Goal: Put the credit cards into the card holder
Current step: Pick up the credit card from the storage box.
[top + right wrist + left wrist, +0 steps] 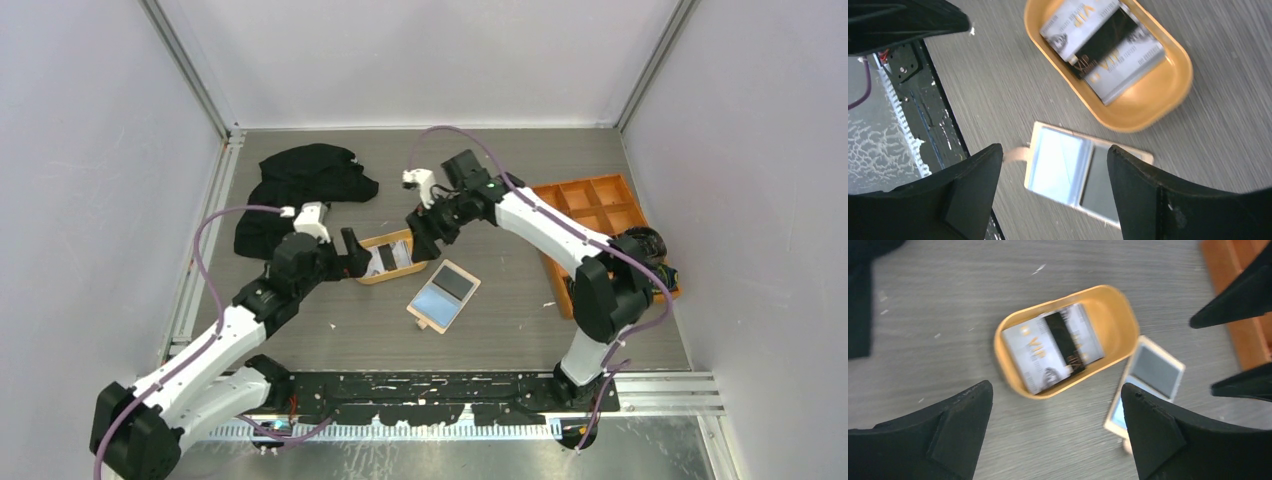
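Several pale credit cards (pixel 393 257) printed "VIP", one of them black, lie stacked in an orange oval tray (pixel 420 271). They show in both wrist views as credit cards (pixel 1048 347) and credit cards (pixel 1103 45). The card holder (pixel 443 295) lies open flat on the table just right of the tray, pale blue-grey inside up, and its snap tab (pixel 1015 154) sticks out. My left gripper (pixel 355 255) hovers open at the tray's left end, my right gripper (pixel 422 238) open at its right end. Neither holds anything. In the wrist views, left gripper (pixel 1055 390) sits over the tray rim, right gripper (pixel 1053 150) over the card holder (pixel 1073 172).
An orange compartmented box (pixel 600 225) stands at the right, beside the right arm. A black cloth (pixel 300 185) lies heaped at the back left. The black base rail (pixel 450 385) runs along the near edge.
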Robot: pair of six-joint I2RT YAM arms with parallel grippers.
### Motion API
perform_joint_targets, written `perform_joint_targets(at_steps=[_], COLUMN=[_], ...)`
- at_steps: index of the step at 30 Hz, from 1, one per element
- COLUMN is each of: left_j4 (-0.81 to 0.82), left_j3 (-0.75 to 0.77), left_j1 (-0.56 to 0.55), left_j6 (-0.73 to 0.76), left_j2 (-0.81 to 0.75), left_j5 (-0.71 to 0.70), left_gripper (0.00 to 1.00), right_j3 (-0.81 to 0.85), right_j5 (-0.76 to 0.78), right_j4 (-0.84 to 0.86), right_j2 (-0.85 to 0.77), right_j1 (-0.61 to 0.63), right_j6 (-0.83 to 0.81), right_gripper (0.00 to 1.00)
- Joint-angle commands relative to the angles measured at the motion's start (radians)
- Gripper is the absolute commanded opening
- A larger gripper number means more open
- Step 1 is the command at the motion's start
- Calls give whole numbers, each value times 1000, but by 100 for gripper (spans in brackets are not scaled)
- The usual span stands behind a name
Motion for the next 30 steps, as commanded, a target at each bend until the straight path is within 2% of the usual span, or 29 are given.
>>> perform_joint_targets(at_steps=[1,6,9,11,17,24,27,30], left_j4=[-7,59,174,215,156,102,126,125], left_j3=[-96,-158,-177,-165,-83,-38,-16,11], left_j1=[60,231,328,359,372,372,370,369], left_j6=[-46,-125,-160,-162,-113,-103,-123,-152], left_j2=[-119,-112,-49,12,188,295,366,438], left_j5=[-103,119,312,379,409,396,426,455], left_gripper=[100,100,99,98,87,81,72,56], right_j3=[131,113,68,57,48,25,25,31], right_j5=[40,33,47,67,127,230,221,263], right_j4=[-29,76,146,174,261,332,346,341], right_j2=[97,160,167,169,186,222,241,251], right_j1=[72,103,106,103,104,104,107,116], right_j6=[-21,121,190,216,418,664,701,718], right_gripper=[82,82,83,83,84,81,80,80])
